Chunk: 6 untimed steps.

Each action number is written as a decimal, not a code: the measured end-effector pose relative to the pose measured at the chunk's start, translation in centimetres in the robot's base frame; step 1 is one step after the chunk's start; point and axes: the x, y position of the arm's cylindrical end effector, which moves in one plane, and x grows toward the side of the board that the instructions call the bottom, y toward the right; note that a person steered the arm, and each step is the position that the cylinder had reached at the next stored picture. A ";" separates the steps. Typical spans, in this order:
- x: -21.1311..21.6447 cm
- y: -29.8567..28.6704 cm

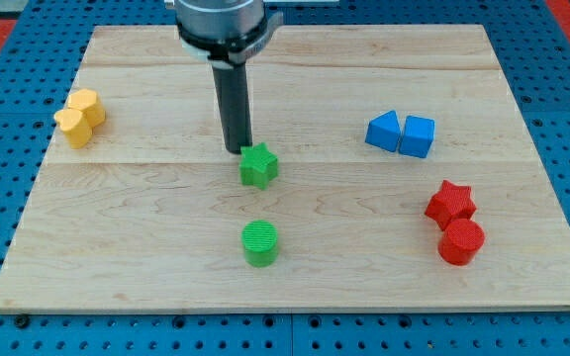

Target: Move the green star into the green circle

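a straight dark grey rod (236, 109), round and smooth, hangs from a wider black collar (221, 42) beneath a silvery grey metal housing (221, 12). my tip (237, 149) is blunt and dark.

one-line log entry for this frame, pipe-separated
tip: at upper-left edge of green star | green circle: below star, apart | push: not finished | other blocks: clear of path

Open board between green star (258, 165) and green circle (260, 242); other blocks well aside.
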 end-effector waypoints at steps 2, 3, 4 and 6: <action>-0.2 2.7; 4.3 2.7; 5.4 2.5; -7.1 -9.8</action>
